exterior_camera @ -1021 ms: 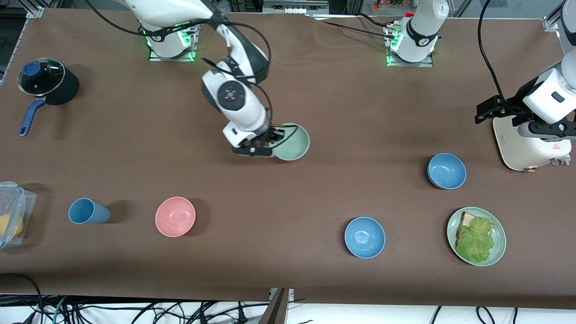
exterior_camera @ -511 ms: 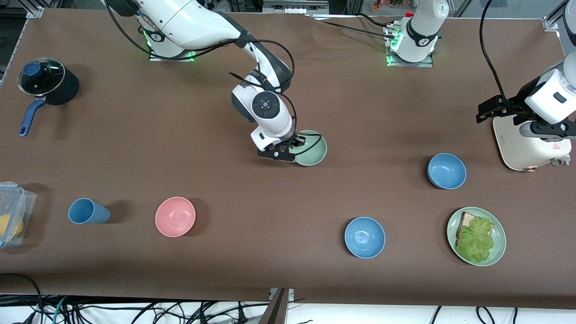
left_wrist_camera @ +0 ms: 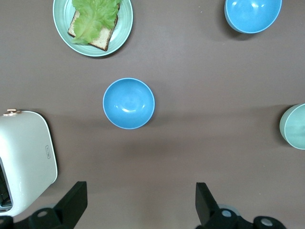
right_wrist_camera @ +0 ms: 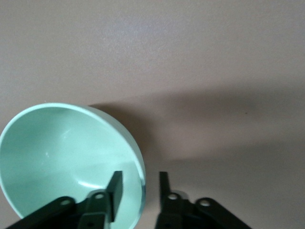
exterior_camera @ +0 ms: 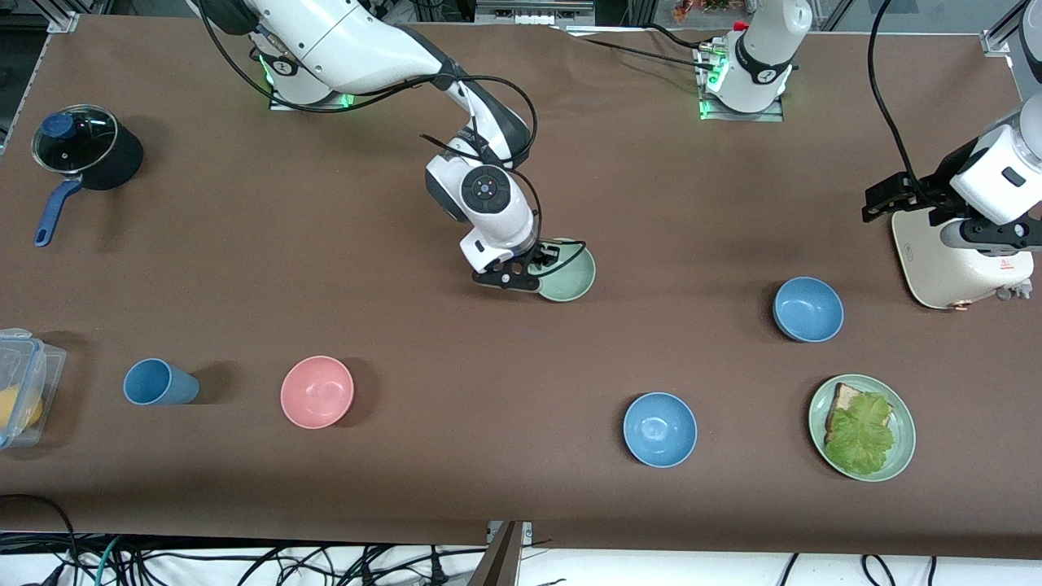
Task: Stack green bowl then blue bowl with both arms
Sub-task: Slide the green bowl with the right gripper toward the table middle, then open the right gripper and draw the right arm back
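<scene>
Where things lie around my two grippers

My right gripper [right_wrist_camera: 138,188] straddles the green bowl's [exterior_camera: 570,273] rim, one finger inside, one outside. My left gripper [left_wrist_camera: 138,202] hangs over the toaster [exterior_camera: 952,260]; the blue bowl [exterior_camera: 807,308] lies near it, the lettuce-sandwich plate [exterior_camera: 899,456] farther off.

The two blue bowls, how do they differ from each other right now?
The blue bowl sits farther from the front camera, beside the toaster at the left arm's end; the brighter blue bowl sits nearer, beside the sandwich plate. The first looks slightly greyer, the second more sky-blue. Both are upright, empty, similar in size, and untouched.
</scene>
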Robot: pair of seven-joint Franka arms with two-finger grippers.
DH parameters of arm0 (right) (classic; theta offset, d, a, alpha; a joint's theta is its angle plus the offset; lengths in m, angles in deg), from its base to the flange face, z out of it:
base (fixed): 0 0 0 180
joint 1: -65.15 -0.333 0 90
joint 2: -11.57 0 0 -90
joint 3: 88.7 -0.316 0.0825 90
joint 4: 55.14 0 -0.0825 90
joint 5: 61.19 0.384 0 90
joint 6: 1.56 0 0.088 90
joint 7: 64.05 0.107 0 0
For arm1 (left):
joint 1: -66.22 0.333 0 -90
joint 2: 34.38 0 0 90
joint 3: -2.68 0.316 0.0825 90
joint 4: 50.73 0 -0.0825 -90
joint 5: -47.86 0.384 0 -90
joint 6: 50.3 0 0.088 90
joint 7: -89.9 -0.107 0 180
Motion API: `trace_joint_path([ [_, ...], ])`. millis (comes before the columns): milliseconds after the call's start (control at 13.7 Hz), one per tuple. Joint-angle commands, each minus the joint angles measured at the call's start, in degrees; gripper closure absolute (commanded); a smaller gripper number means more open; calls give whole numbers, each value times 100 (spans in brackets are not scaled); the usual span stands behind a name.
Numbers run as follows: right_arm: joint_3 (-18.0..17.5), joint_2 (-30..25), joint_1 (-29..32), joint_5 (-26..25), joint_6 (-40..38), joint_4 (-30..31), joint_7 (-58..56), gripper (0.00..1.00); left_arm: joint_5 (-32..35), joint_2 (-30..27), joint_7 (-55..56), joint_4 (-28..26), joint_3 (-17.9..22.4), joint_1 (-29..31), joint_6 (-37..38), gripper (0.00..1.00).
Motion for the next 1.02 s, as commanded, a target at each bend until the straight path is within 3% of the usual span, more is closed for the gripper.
trace_joint_path([
  [0, 108, -11, -26, -137, -78, -157, -9, 28, 1, 42, 29, 106, -19, 29, 108, 0],
  [146, 301, -414, 44, -138, -637, -174, -45, 1, 1, 42, 38, 106, -19, 29, 108, 0],
  [365, 643, -1003, 263, -182, -1561, -245, -806, 1, 1, 42, 38, 115, -28, 29, 108, 0],
  [584, 758, -1434, 964, -129, -2274, -227, -1617, 1, 1, 42, 29, 115, -19, 29, 213, 0],
  [803, 776, -1864, 1450, -33, -2311, -166, -2109, 1, -51, 51, 20, 46, -19, 38, 309, 0],
  [948, 890, -2452, 1643, 3, -2590, 70, -2433, 1, -139, 322, -6, 54, -19, 38, 494, 0],
])
